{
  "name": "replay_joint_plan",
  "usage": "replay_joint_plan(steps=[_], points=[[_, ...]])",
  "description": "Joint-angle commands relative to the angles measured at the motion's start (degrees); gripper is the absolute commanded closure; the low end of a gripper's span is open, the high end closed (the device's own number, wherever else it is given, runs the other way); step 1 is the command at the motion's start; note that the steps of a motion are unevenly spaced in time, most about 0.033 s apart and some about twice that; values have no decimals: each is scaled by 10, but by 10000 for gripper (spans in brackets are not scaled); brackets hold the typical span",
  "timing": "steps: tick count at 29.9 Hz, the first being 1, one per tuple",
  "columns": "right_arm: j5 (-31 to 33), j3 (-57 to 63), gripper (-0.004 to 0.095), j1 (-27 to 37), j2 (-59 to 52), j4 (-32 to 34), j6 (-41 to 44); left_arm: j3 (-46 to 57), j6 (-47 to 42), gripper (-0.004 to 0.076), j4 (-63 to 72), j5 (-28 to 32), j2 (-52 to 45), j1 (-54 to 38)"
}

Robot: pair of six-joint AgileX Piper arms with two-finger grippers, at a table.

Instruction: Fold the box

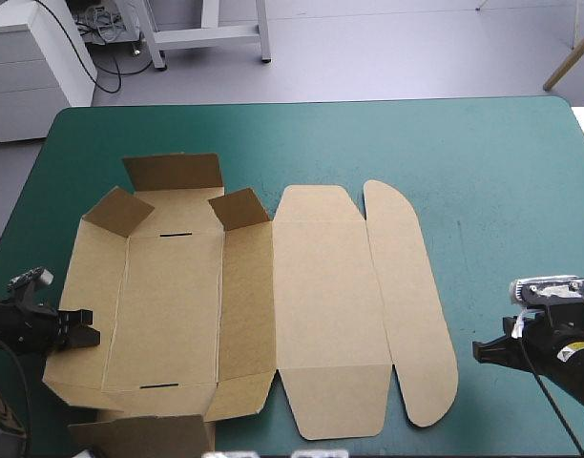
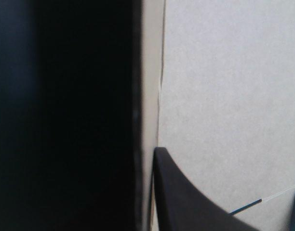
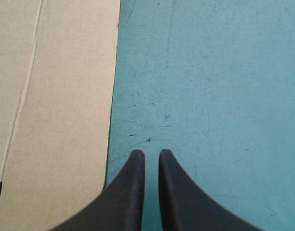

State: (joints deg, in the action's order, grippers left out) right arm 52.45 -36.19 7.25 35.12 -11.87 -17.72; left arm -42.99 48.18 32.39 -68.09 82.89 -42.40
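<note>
The box (image 1: 249, 305) lay as a cut sheet of brown board, mostly flat, across the left and middle of the table. The teal-green cover (image 1: 492, 191) was bare to its right. At the sheet's left part, a far flap (image 1: 173, 172) stood tilted up, and two corner flaps (image 1: 115, 210) beside it leaned inward over the base. Two short dark slots marked the base, one near the far flap and one toward the near edge. To the right, the broad lid panel (image 1: 325, 305) lay flat. A long rounded flap (image 1: 406, 305) lay flat beyond it as the sheet's right end. Another brown panel (image 1: 144, 434) showed at the table's near edge, just beside the box's near left corner. I could not tell whether it belonged to the box.

My left gripper (image 1: 87, 329) sat at the box's left wall (image 1: 73, 286). In my left wrist view, one black finger (image 2: 186, 202) lay against the pale inner board (image 2: 224, 96), right beside the wall's edge. The other finger was lost in darkness on the outer side. The fingers were all but closed, with the board between them.

My right gripper (image 1: 483, 351) hung well above the bare cover (image 3: 210, 96), just beside the rounded flap's edge (image 3: 56, 120) without touching it. Its fingers (image 3: 133, 192) were drawn together with only a thin slit between them, and they held nothing.
</note>
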Motion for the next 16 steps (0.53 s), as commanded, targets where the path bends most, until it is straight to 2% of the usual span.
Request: replay_joint_plan(steps=[1, 10, 16], points=[[-28, -16, 820, -2, 1, -6, -5, -11, -7, 734, -6, -66, -13, 3], [-28, -16, 820, -2, 1, -5, -5, -11, -6, 734, 11, -66, -13, 4], [-28, -16, 820, -2, 1, -5, -5, -37, -8, 734, 3, -66, -13, 59]])
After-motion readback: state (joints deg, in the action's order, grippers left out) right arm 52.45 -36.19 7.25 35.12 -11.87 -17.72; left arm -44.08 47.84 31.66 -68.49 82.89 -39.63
